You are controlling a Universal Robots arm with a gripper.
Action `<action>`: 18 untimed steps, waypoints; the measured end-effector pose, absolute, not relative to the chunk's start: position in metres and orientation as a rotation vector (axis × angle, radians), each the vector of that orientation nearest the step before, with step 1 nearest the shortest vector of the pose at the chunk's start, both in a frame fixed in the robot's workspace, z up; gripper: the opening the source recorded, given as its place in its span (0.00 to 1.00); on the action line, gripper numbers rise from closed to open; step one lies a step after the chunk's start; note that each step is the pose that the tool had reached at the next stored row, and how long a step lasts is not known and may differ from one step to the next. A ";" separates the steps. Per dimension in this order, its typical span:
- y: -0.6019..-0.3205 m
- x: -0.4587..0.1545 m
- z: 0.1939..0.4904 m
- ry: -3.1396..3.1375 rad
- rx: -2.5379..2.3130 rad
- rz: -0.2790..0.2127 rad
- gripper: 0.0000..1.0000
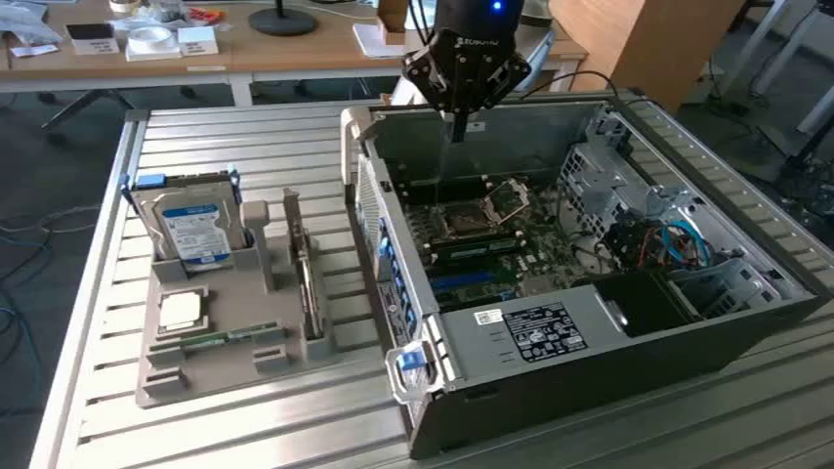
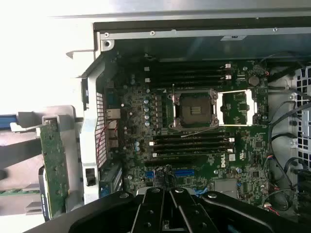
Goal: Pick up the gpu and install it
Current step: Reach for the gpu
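Note:
The gpu (image 1: 308,278) stands on edge in a slot of the grey parts holder (image 1: 222,366), at the exterior view's left of the open computer case (image 1: 612,337). Its green board (image 2: 52,162) also appears beside the case wall in the wrist view. My gripper (image 1: 456,134) hangs over the rear part of the open case, above the motherboard (image 1: 485,234), well apart from the gpu. Its fingers (image 2: 160,206) are pressed together with nothing between them. Below it lie the empty processor socket (image 2: 194,110) and the blue expansion slots (image 2: 184,172).
The holder also carries a blue-labelled hard drive (image 1: 195,230), a processor chip (image 1: 180,311) and a RAM stick (image 1: 229,339). Cables and drive cages (image 1: 665,239) crowd the case's far side. A cluttered desk (image 1: 261,54) stands behind the slatted metal table (image 1: 234,147).

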State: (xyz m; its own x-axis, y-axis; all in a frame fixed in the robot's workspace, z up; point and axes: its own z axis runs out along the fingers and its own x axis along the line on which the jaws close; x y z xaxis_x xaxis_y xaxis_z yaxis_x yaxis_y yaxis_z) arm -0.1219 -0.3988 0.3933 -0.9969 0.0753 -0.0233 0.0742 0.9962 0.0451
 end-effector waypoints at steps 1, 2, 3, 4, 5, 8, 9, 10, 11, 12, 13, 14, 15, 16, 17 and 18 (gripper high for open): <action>-0.399 -0.122 0.393 3.114 0.117 0.069 0.11; -0.399 -0.122 0.393 3.114 0.117 0.069 0.11; -0.399 -0.122 0.393 3.114 0.117 0.069 0.11; -0.399 -0.122 0.393 3.114 0.117 0.069 0.11; -0.399 -0.122 0.393 3.114 0.117 0.069 0.11; -0.399 -0.122 0.393 3.114 0.117 0.069 0.11; -0.399 -0.122 0.393 3.114 0.117 0.069 0.11; -0.399 -0.122 0.393 3.114 0.117 0.069 0.11; -0.399 -0.122 0.393 3.114 0.117 0.069 0.11; -0.399 -0.122 0.393 3.114 0.117 0.069 0.11; -0.399 -0.122 0.393 3.114 0.117 0.069 0.11; -0.399 -0.123 0.393 3.113 0.117 0.069 0.11; -0.399 -0.124 0.393 3.114 0.117 0.069 0.11; -0.399 -0.126 0.393 3.114 0.117 0.069 0.11; -0.399 -0.128 0.393 3.114 0.117 0.069 0.11; -0.399 -0.131 0.393 3.114 0.117 0.069 0.11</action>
